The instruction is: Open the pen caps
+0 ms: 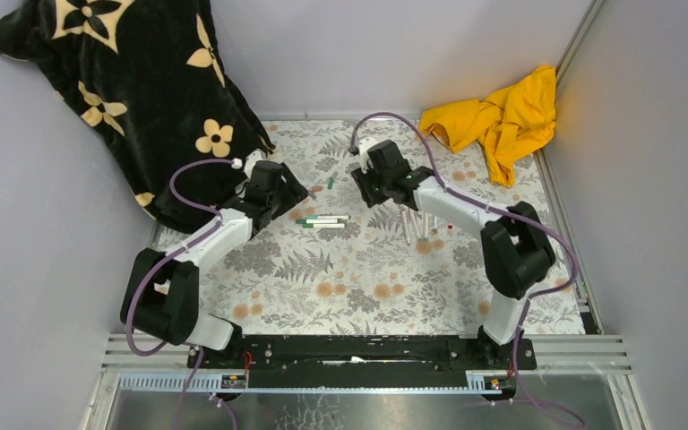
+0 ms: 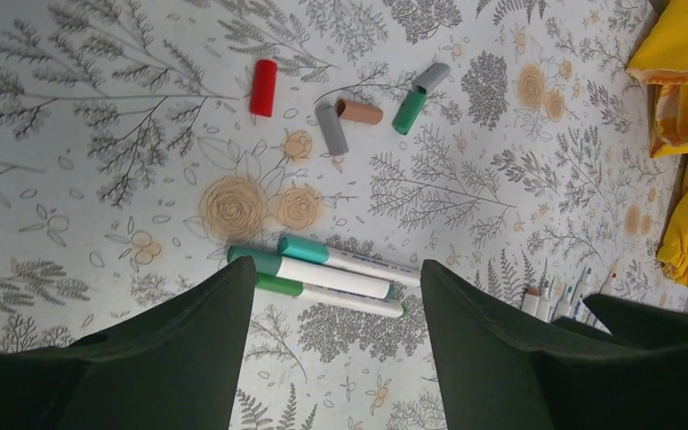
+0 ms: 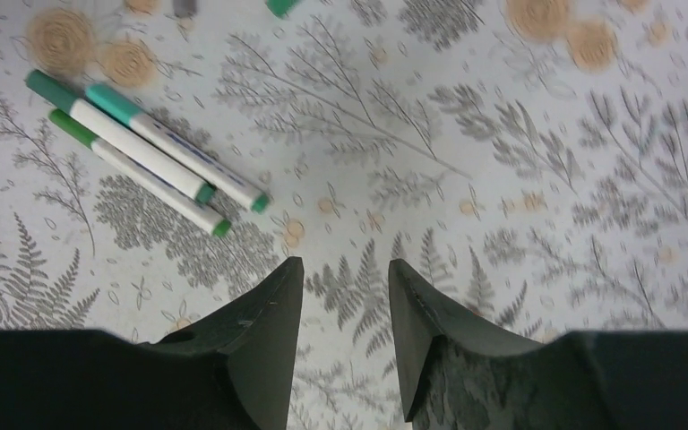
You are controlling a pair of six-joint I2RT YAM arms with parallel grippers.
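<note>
Black fleece blanket with cream flowers (image 1: 134, 90) drapes over the far left corner, and a crumpled yellow cloth (image 1: 502, 116) fills the far right corner. The left gripper (image 2: 338, 287) gapes wide, holding nothing. The right gripper (image 3: 345, 269) is also parted and empty. Three green-capped white markers (image 2: 327, 273) lie side by side mid-table, their print too small to read. Loose pen caps (image 2: 359, 111), red, grey, brown and green, lie nearer the far edge.
</note>
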